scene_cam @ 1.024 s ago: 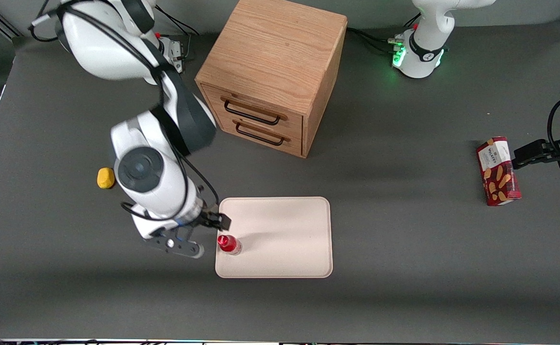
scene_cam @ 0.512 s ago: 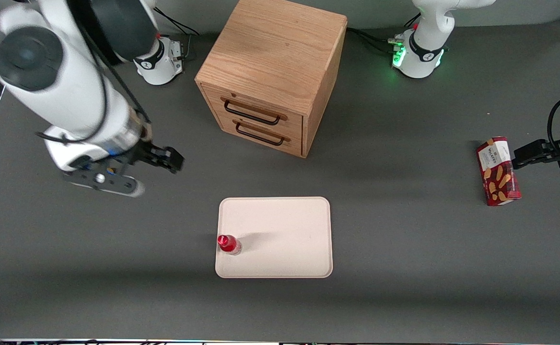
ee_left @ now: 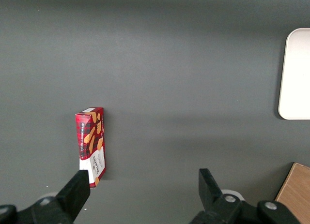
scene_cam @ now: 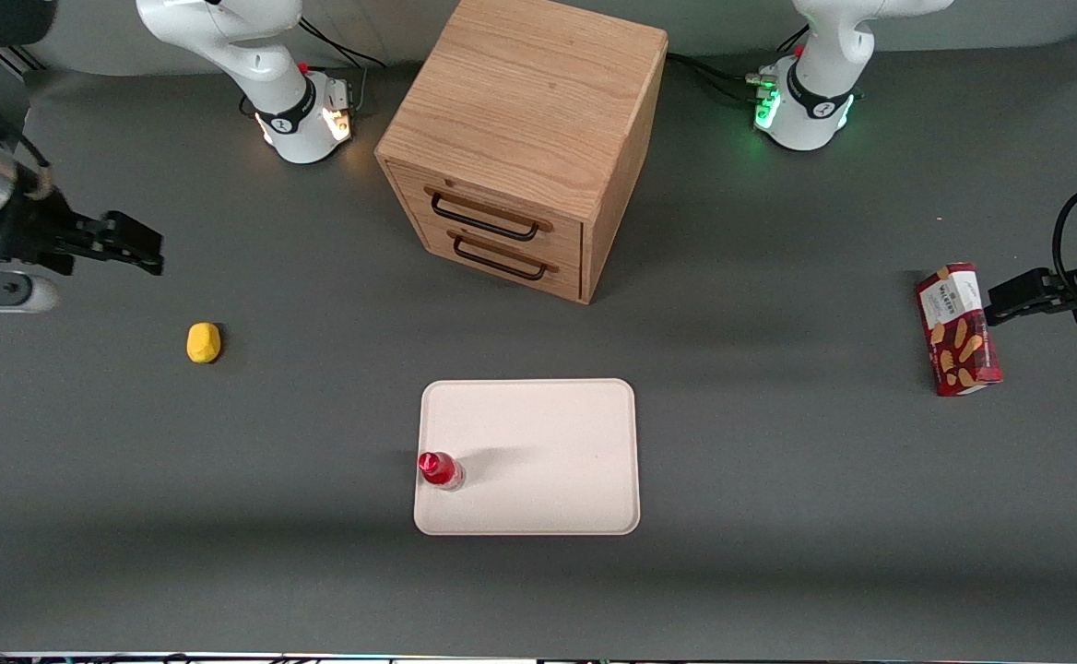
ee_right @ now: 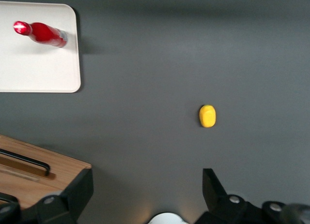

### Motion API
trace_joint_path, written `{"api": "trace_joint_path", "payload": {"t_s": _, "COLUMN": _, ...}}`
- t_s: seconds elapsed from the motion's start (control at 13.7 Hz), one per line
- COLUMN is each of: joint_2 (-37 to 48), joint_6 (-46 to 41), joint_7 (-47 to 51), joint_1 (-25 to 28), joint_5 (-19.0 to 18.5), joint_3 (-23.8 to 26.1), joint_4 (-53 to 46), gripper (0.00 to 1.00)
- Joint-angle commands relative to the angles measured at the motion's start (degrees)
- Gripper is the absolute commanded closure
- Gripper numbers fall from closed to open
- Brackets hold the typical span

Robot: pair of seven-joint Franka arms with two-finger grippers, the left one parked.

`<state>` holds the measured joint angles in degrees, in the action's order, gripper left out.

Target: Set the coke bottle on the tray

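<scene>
we judge placement done: small red coke bottle [scene_cam: 440, 469] stands upright on the pale cream rectangular tray [scene_cam: 548, 433], by its edge toward the working arm; tool [ee_right: 147, 187], spread open and empty, hangs at that bench end. next: park.

Gripper [scene_cam: 137, 251] now at working arm's table end.

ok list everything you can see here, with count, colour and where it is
coke bottle: 1, red, standing on the tray near its edge toward the working arm's end
tray: 1, pale cream-pink, on the table nearer the front camera than the cabinet
lemon-like lump: 1, yellow, on the table toward the working arm's end
snack box: 1, red, toward the parked arm's end
cabinet: 1, wooden, two drawers, both closed
table: 1, dark grey
gripper: 1, black, fingers open, holding nothing, above the table's working-arm end
</scene>
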<state>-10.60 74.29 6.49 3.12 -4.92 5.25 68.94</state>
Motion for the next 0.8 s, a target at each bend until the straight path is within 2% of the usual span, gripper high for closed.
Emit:
{"api": "trace_joint_path", "payload": {"t_s": 0.0, "joint_2": 4.79, "joint_6": 5.24, "joint_7": -5.51, "joint_1": -1.10, "joint_5": 1.84, "joint_3": -3.99, "joint_4": 8.92, "gripper": 0.00}}
{"api": "trace_joint_path", "payload": {"t_s": 0.15, "joint_2": 6.02, "joint_6": 7.70, "joint_7": -7.62, "joint_1": -0.93, "joint_5": 4.20, "joint_3": -7.08, "joint_4": 12.34, "gripper": 0.00}}
{"api": "trace_joint_path", "payload": {"t_s": 0.51, "joint_2": 8.48, "joint_6": 17.36, "joint_7": -10.44, "joint_1": 0.12, "joint_5": 4.83, "joint_3": -9.46, "joint_4": 20.08, "gripper": 0.00}}
{"api": "trace_joint_path", "payload": {"t_s": 0.73, "joint_2": 8.40, "joint_6": 18.43, "joint_7": -10.53, "joint_1": 0.92, "joint_5": 4.74, "joint_3": -10.17, "joint_4": 18.96, "gripper": 0.00}}
